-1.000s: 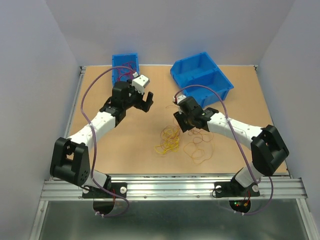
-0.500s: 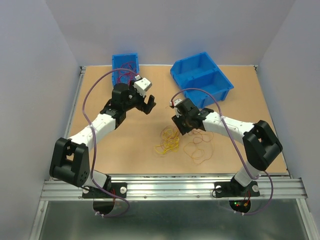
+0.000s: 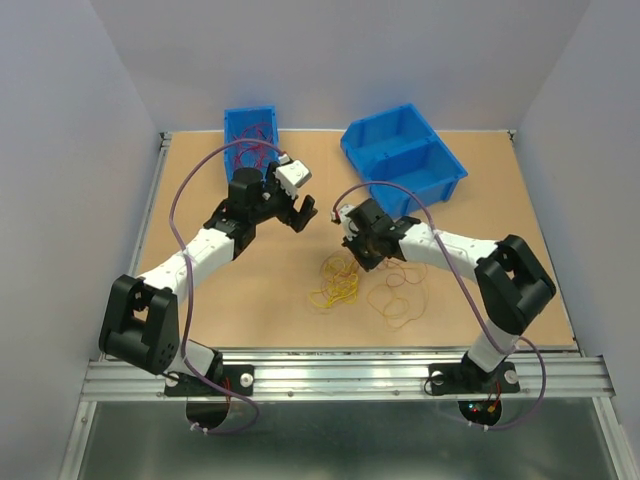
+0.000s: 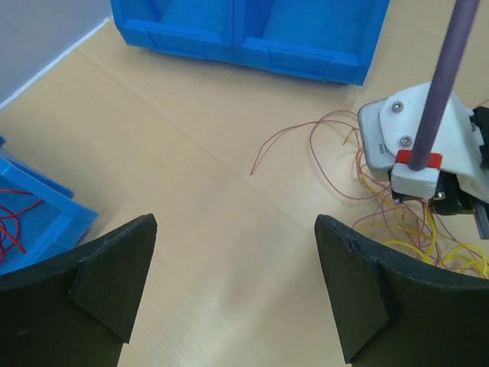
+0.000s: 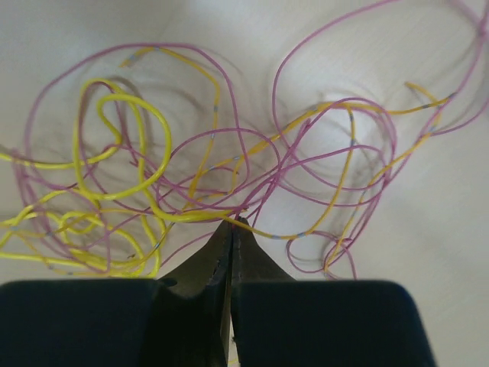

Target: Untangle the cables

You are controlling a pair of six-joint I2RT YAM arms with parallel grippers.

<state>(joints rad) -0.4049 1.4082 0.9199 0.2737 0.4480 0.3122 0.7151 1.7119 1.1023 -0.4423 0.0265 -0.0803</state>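
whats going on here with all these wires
Two robot arms are working on a tangle of thin yellow and reddish wires on the table. The right gripper has its jaws closed on strands of the tangle. The left gripper hangs open above the table, holding nothing. More wires lie in the small blue bin.

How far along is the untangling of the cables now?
Done: a few red strands lie in the small blue bin. In hand: the right claw is shut on the cables, while the left claw hangs open and empty. Left: nearly everything; the yellow and red ones form one knot on the table.
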